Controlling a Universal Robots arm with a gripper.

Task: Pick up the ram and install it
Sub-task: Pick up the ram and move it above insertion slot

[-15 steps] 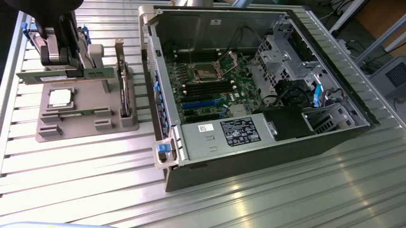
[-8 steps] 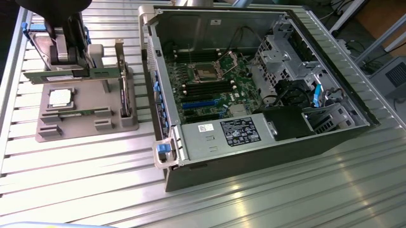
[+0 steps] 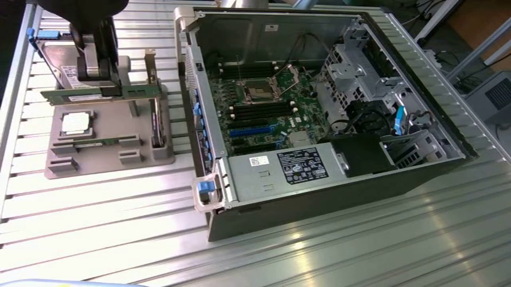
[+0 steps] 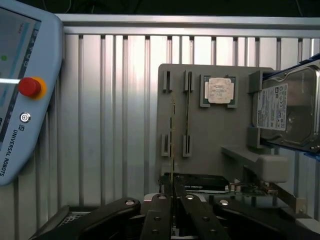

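Tool (image 4: 172,200) nearly closed, pinching the ram (image 4: 172,140) edge-on, green stick above the grey holder (image 4: 215,135)

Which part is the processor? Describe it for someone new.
On the exterior view's left of the open computer case sits a gray parts holder. The processor lies flat in a recess of it, beside the hard drive. It is the one square, silver piece; the ram nearby is long, thin and green.
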